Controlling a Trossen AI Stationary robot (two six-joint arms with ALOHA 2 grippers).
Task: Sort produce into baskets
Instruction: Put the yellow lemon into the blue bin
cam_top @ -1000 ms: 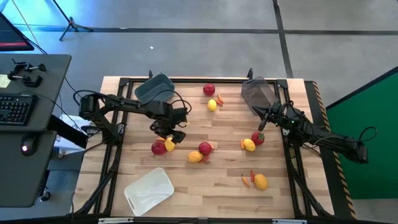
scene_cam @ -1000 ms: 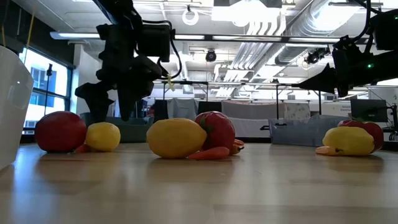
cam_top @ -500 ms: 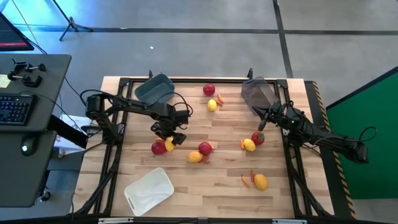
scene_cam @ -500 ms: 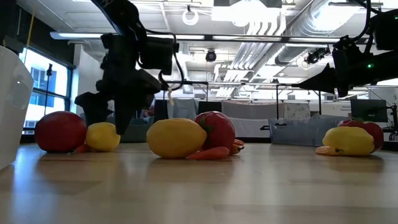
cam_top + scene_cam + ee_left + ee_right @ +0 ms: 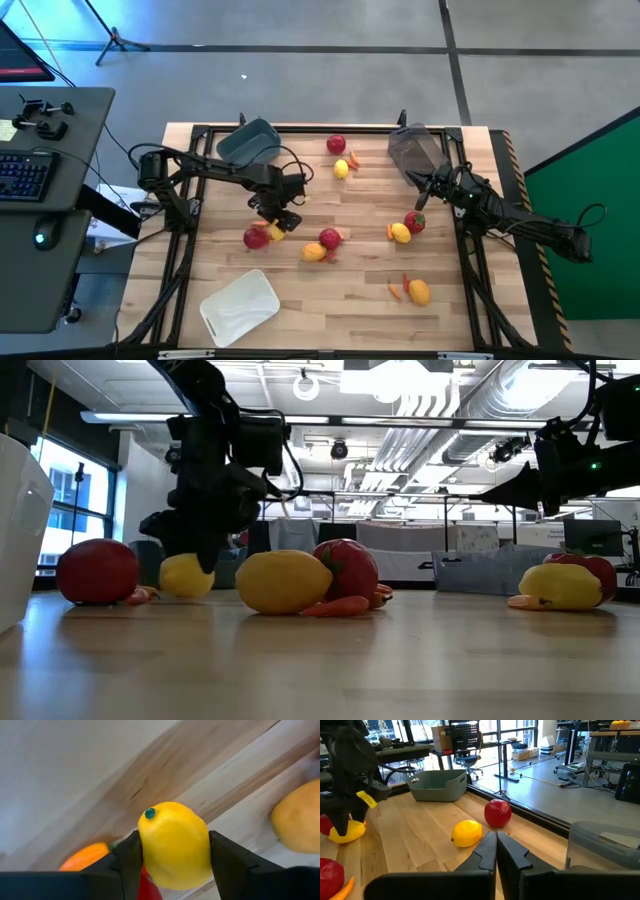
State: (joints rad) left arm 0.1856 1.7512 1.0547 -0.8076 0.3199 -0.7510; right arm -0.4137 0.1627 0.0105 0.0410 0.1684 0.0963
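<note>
high: overhead, straight down on whole bench (image 5: 350, 300) | low: bench-level, facing room | left wrist: very near a lemon (image 5: 172, 845) | right wrist: across bench; shares that lemon (image 5: 342, 832) with high, low

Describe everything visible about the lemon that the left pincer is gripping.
The lemon is bright yellow, smooth and plastic-looking, oval, with a small green dot at one end. The left pincer is shut on it, one finger on each side. It sits at or just above the wooden table, beside a red fruit and an orange pepper piece.
</note>
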